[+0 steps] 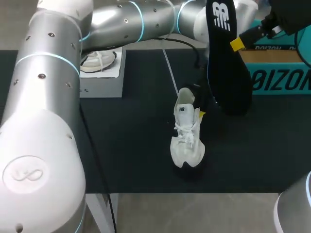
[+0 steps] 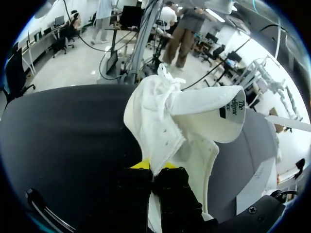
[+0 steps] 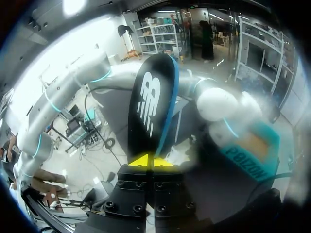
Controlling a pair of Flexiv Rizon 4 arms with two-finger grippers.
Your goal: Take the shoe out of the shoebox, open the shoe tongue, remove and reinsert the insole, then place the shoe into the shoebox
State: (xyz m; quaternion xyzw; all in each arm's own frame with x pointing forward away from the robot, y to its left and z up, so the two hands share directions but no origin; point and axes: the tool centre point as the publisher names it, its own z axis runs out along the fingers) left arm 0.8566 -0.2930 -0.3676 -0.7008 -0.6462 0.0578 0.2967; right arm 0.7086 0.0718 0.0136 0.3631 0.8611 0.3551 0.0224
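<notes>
A white shoe (image 1: 186, 136) stands on the black table (image 1: 131, 145), toe toward the front edge. My left gripper (image 1: 200, 114) is at its heel side. In the left wrist view that gripper (image 2: 154, 167) is shut on the edge of the shoe's upper (image 2: 155, 116), and the tongue (image 2: 209, 114) is folded outward. Above the table my right gripper (image 1: 236, 44) holds a black insole (image 1: 226, 58) upright, with its lower end near the shoe's heel. The right wrist view shows this gripper (image 3: 149, 160) shut on the insole (image 3: 150, 102).
A white open box (image 1: 102, 73) with another white shoe (image 1: 98, 60) in it sits at the back left. A teal box (image 1: 279, 73) stands at the back right behind the insole. My left arm (image 1: 131, 22) spans the back of the table.
</notes>
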